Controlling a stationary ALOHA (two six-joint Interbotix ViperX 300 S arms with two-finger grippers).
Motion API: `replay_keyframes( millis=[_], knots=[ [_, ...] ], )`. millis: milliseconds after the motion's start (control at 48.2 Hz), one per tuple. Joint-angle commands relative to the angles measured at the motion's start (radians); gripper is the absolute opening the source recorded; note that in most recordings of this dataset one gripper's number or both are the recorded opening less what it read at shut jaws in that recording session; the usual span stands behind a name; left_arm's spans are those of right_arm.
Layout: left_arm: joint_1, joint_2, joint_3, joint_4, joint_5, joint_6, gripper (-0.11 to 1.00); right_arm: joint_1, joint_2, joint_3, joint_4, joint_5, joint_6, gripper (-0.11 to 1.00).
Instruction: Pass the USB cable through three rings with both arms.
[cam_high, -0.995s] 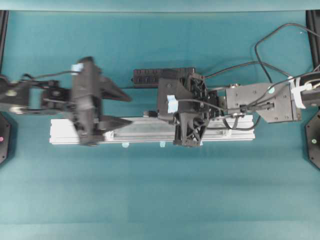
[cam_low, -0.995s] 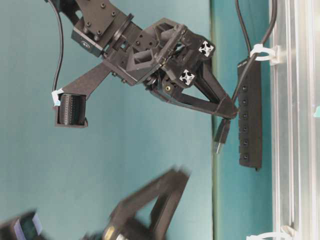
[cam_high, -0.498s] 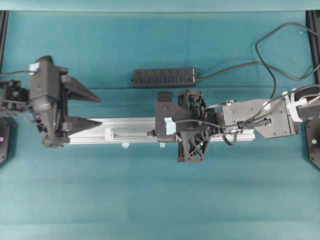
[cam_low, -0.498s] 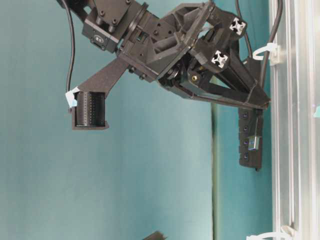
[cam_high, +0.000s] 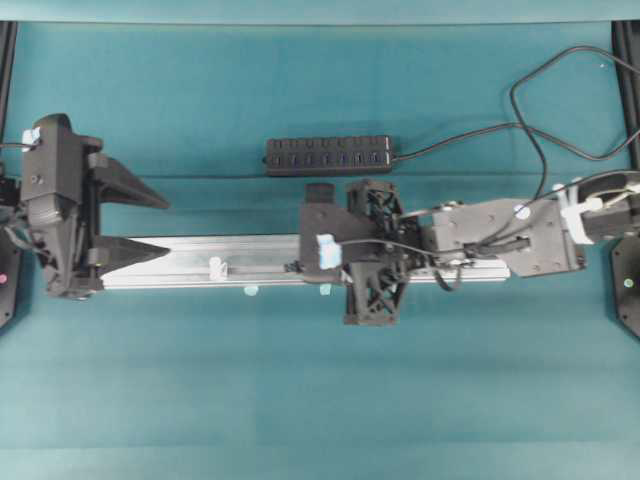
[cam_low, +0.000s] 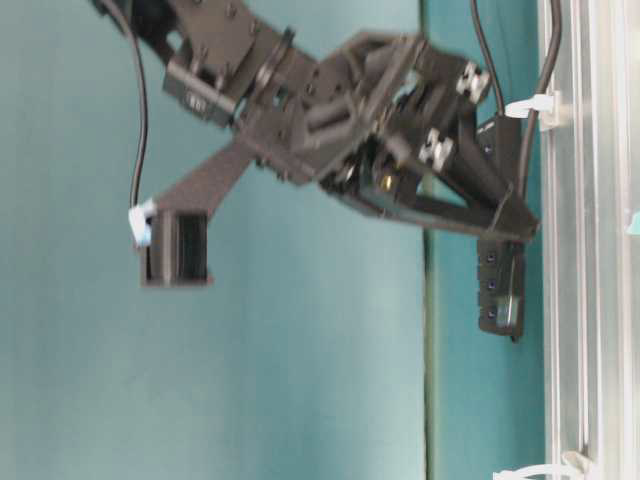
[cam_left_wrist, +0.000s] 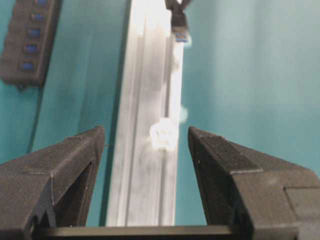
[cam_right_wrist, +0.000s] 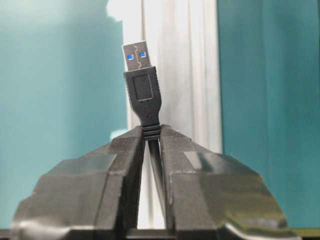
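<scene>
From both wrists: right gripper (cam_right_wrist: 152, 145) clamped on USB cable (cam_right_wrist: 143, 97); left gripper (cam_high: 128, 222) agape.

Both arms (cam_high: 500, 235) are matt black with lattice-braced wedge fingers (cam_left_wrist: 65, 165), blue tape patches and thin black leads.

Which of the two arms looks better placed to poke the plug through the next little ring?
Probably the right. Its right gripper is shut on the USB cable, plug pointing along the rail. The left gripper is open and empty at the rail's far end.
</scene>
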Motion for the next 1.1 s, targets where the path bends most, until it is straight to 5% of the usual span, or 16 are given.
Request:
replay_keyframes(
  millis=[0, 1078],
  knots=[
    [-0.002, -0.017, -0.008, 0.002, 0.006, -0.003, 0.69, 0.002, 0.012, -0.054, 0.006, 0.021, 0.008, -0.06],
    [0.000, -0.025, 0.025, 0.002, 0.009, -0.029, 0.69, 0.009, 0.187, -0.245, 0.041, 0.029, 0.008, -0.06]
  ],
)
